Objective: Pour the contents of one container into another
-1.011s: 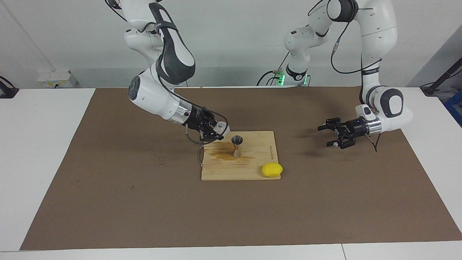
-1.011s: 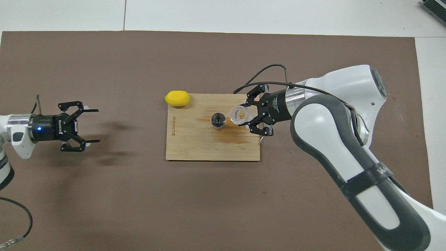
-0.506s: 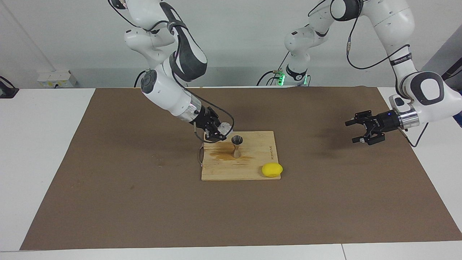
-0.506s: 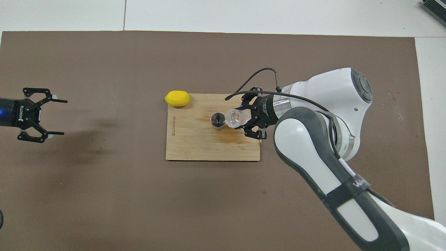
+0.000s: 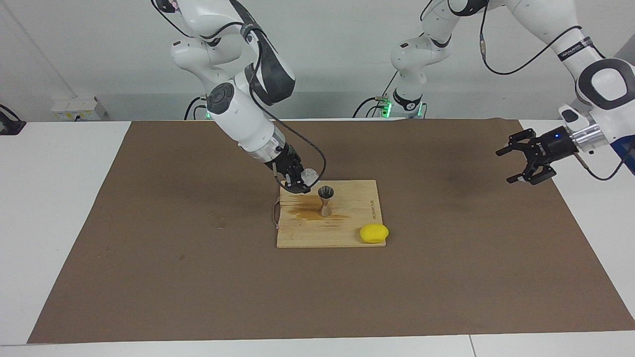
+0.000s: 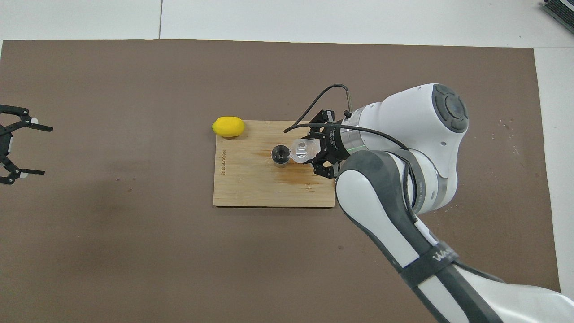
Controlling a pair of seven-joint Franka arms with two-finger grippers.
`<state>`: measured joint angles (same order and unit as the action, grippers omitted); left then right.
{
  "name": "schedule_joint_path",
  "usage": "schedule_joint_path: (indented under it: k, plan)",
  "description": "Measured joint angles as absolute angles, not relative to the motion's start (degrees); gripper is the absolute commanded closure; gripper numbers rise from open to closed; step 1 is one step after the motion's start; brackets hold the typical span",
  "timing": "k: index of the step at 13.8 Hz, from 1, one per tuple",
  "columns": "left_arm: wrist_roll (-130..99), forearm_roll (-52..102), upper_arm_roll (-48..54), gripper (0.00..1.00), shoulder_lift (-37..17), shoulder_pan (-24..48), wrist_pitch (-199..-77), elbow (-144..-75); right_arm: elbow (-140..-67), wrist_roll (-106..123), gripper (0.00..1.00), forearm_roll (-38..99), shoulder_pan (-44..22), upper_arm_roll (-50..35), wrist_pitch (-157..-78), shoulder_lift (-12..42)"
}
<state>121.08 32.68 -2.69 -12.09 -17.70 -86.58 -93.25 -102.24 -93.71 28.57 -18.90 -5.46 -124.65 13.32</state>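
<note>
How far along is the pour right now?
Done: the right gripper is shut on the clear cup and holds it tipped beside the jigger on the stained cutting board. Any liquid stream cannot be seen. Left: finish, set the cup down. The left gripper is moving away, open.

The right gripper (image 5: 301, 181) turned a little steeper and kept the cup (image 5: 309, 175) by the jigger (image 5: 325, 200); from overhead the cup (image 6: 301, 150) stayed just beside the jigger's (image 6: 280, 155) mouth, tipped further over. The right arm's elbow rose and moved in over the board (image 6: 251, 188). The left gripper (image 5: 521, 163) drew away from the board and lifted toward the left arm's end of the table, and overhead only the left gripper's (image 6: 22, 150) fingers remained in view.
</note>
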Motion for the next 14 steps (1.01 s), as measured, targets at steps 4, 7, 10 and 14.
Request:
schedule_joint_path:
  k: [4, 7, 10, 14]
  plan:
    - [120.8, 28.1, -2.6, 0.0, -6.8, -15.7, -87.9, -93.5, -101.2, -95.6, 1.0, 26.8, -19.8, -5.4, -124.7, 13.5]
    - [117.9, 25.1, -2.5, 0.0, -3.2, -12.0, -91.0, -94.3, -100.7, -98.8, 1.0, 22.6, -20.3, -5.4, -124.7, 13.8]
    - [109.0, 20.7, -2.4, 0.0, -0.7, -9.4, -92.1, -94.8, -100.5, -99.2, 1.0, 20.8, -21.0, -5.4, -124.7, 13.9]
    - [89.2, 16.3, -2.1, 0.0, 1.8, -7.6, -92.1, -95.3, -100.5, -99.2, 1.0, 18.2, -21.8, -5.4, -124.7, 14.0]
